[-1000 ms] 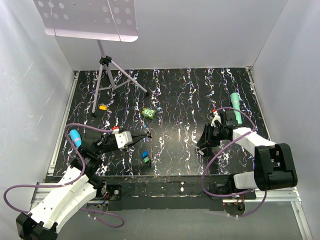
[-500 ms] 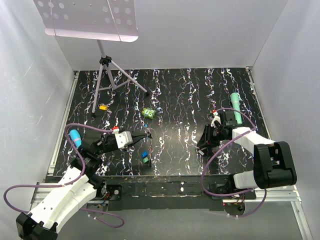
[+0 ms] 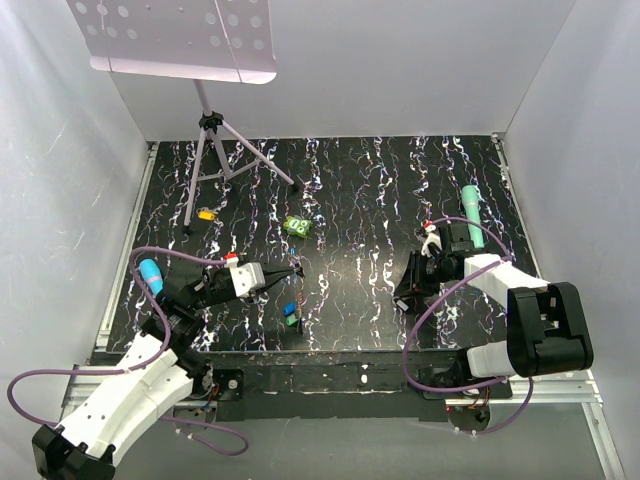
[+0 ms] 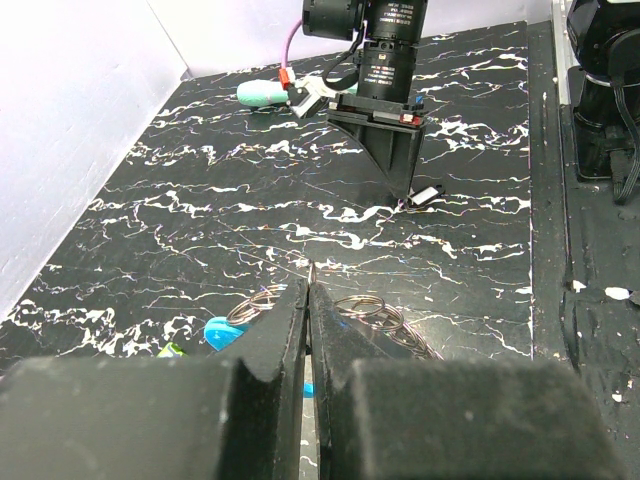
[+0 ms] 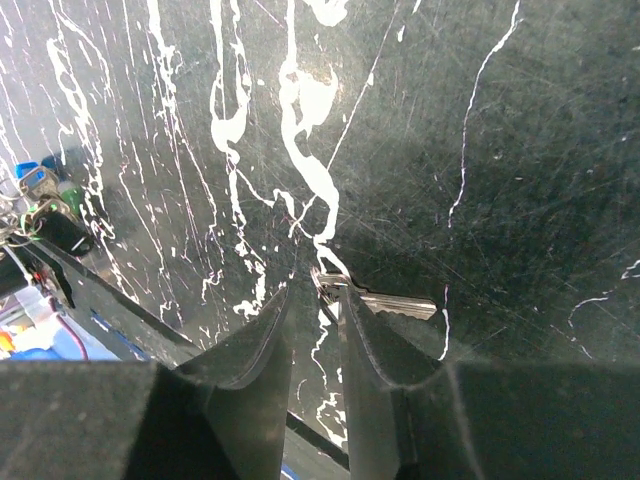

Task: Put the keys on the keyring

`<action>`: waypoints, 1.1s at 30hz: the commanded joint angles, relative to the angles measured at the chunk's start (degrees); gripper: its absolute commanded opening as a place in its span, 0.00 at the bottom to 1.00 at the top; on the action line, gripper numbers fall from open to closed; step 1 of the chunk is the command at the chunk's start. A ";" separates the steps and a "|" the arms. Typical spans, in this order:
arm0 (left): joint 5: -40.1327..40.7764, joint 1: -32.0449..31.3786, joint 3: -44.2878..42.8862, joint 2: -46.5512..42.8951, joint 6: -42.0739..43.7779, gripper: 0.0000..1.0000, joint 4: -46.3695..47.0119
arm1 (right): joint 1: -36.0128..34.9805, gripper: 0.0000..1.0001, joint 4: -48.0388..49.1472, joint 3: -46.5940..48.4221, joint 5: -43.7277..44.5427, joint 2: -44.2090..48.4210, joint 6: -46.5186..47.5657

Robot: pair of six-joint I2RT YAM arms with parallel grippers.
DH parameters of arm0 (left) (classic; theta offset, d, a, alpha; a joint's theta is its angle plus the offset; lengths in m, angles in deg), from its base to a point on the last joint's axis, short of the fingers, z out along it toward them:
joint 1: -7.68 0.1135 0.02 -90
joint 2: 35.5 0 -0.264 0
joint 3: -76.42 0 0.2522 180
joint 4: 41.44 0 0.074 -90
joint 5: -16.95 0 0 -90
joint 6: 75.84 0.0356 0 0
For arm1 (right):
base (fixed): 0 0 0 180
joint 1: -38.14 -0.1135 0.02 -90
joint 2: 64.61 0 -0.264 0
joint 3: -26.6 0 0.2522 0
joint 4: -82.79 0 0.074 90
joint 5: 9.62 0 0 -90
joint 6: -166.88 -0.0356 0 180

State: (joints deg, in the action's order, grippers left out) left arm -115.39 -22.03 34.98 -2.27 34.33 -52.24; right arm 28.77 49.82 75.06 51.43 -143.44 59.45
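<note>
From where I'm standing: 1 blue key (image 3: 289, 309) and 1 green key (image 3: 292, 322) hang from the keyring in the left gripper (image 4: 310, 285), which is pinched tight right at the keyring (image 4: 372, 310). The right gripper (image 5: 315, 290), jaws narrow, straddles 1 silver key (image 5: 388, 303).

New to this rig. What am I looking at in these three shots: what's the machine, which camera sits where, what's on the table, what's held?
The machine is a left arm and a right arm, bolted at the near edge of a table. The wide shot comes from a fixed camera above and behind them. The other two come from a camera on each wrist. On the table are a green lump, an orange piece, a teal marker and a tripod stand. Small blue and green keys hang from the keyring. The left end effector is shut, apparently on the keyring. The right end effector straddles a metal key lying flat. I cannot tell whether it grips it.
</note>
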 commanded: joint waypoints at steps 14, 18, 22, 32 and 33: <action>0.69 0.36 -1.15 -0.54 0.40 0.00 0.82 | -0.65 0.31 -2.68 3.80 -2.07 -1.77 4.68; 0.69 0.45 -1.15 -0.54 0.40 0.00 0.73 | -1.27 0.31 -3.03 4.24 -2.69 -1.59 5.13; 0.69 0.36 -1.15 -0.71 0.40 0.00 0.82 | -1.36 0.31 -4.52 5.90 -2.34 -1.50 6.18; 0.69 0.36 -1.23 -0.98 0.40 0.00 0.38 | -1.27 0.38 -11.72 13.81 0.12 -3.09 10.56; 0.77 0.36 -1.15 -1.06 0.40 0.00 0.29 | -1.27 0.38 -13.30 15.82 -0.05 -3.17 12.23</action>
State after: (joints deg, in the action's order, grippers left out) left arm -115.39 -22.03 34.98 -2.31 34.33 -52.26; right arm 27.61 41.80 84.74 50.95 -146.08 66.82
